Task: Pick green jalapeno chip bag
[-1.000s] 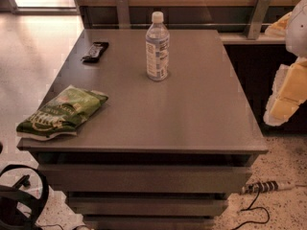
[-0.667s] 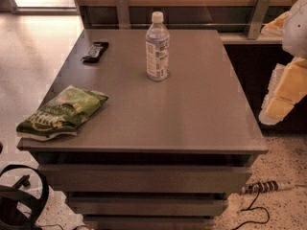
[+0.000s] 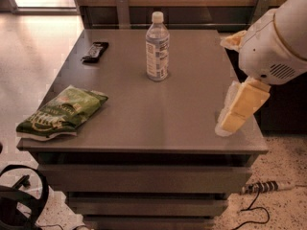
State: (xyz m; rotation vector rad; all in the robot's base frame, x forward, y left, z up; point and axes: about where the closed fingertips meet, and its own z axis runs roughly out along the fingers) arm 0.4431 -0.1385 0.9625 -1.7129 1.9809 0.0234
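The green jalapeno chip bag (image 3: 62,112) lies flat at the front left corner of the grey table (image 3: 158,114), its white edge near the table's front rim. My gripper (image 3: 234,75) hangs over the table's right edge, far to the right of the bag. It is open and empty, with one pale yellow finger (image 3: 242,105) low near the front right corner and the other behind it.
A clear water bottle (image 3: 157,47) stands upright at the middle back of the table. A small black wrapped bar (image 3: 95,51) lies at the back left. A wooden wall with metal posts runs behind. Cables (image 3: 254,195) and a black object lie on the floor.
My arm and gripper have moved left, in over the table's right edge, and fill more of the view. The bag, bottle and bar have not moved on the table.
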